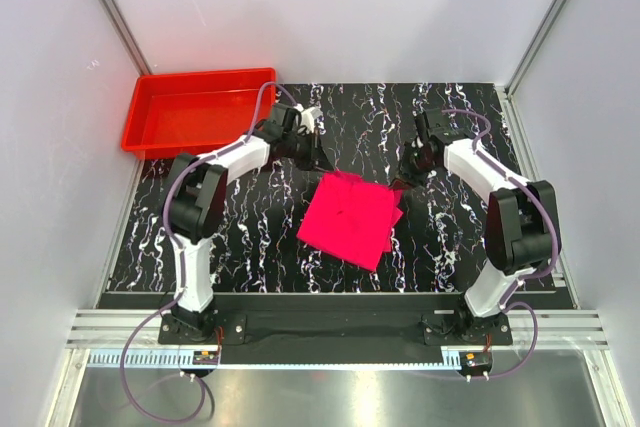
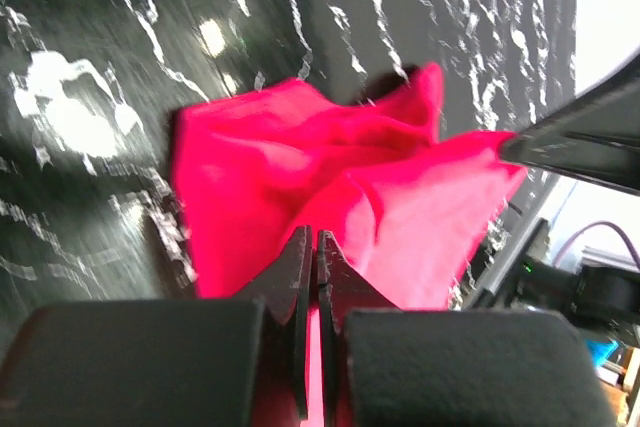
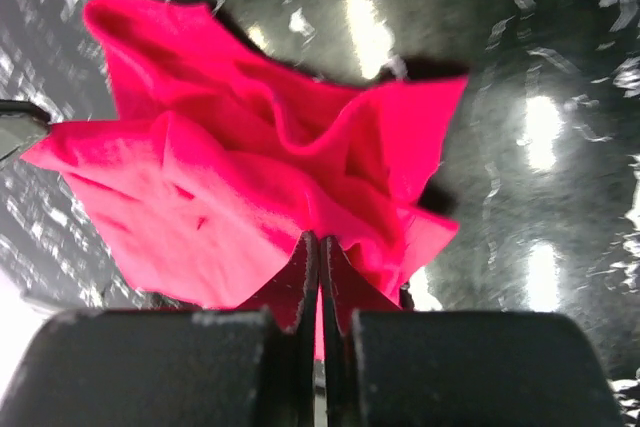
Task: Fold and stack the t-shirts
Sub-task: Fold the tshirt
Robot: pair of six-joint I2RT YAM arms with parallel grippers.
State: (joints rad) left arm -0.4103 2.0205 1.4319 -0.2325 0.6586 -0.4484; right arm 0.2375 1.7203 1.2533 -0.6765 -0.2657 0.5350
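Magenta t-shirt [image 1: 350,219] lay mid-table, a little right of centre, already reduced to a compact, roughly square packet of several layers. Near part flat on the table [image 1: 250,237]. Far corners lifted and bunched, cloth rumpled there in both wrist views.

Left gripper [image 2: 311,239] clenched on the far-left corner of the packet. Jaws pressed together, with a sliver of pink cloth caught between them. Right gripper [image 3: 318,240] likewise clamped on the far-right corner, pink showing in the slit between its jaws. Both held the shirt's far edge from either side, the two arms reaching in over the far half of the table.

Red tray [image 1: 140,117] sat at the far-left corner, well apart from the shirt. Nothing pink visible in it.

Progress, as judged: the folding looked well along, with sleeves and body no longer distinguishable and the outline much reduced. The raised far edge suggested one more fold, or a lift of the whole packet, was in hand. Left to do: finish and flatten the packet, then place it. The tray seemed the likely spot, though that is a guess. Only one shirt was in view, so no stack had been begun
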